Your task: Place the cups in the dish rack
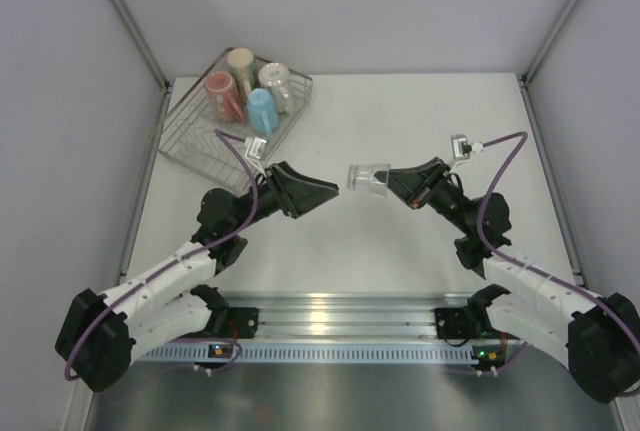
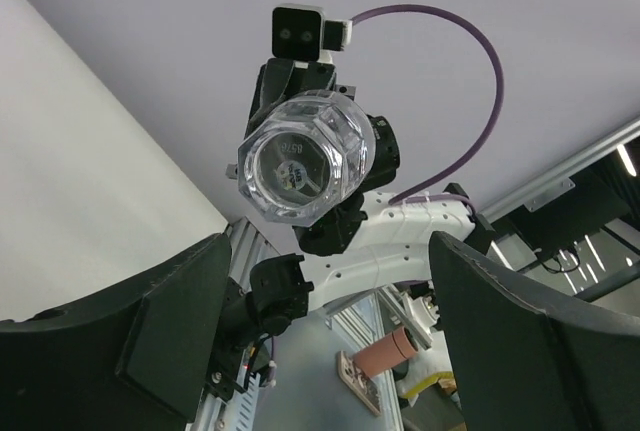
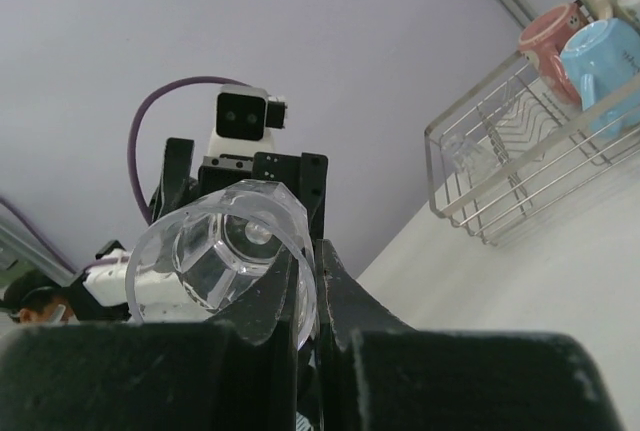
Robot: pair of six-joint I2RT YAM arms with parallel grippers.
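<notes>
The silver wire dish rack [image 1: 190, 141] stands at the table's far left. In it are a pink-red mug [image 1: 223, 93], a cream mug [image 1: 241, 59], a white dotted mug [image 1: 274, 79] and a light blue cup [image 1: 262, 109]. My right gripper [image 1: 392, 181] is shut on the rim of a tiny clear glass [image 1: 368, 178], held on its side above the table's middle. My left gripper [image 1: 325, 191] is open and empty, facing the glass a short way to its left. The left wrist view shows the glass [image 2: 305, 156] end-on. The right wrist view shows the glass [image 3: 215, 261] pinched, with the rack [image 3: 500, 201] beyond.
An aluminium rail [image 1: 330, 311] runs along the near edge between the arm bases. Grey enclosure walls with metal posts [image 1: 125, 16] close the left, right and back sides. The white table [image 1: 400, 121] stretches right of the rack.
</notes>
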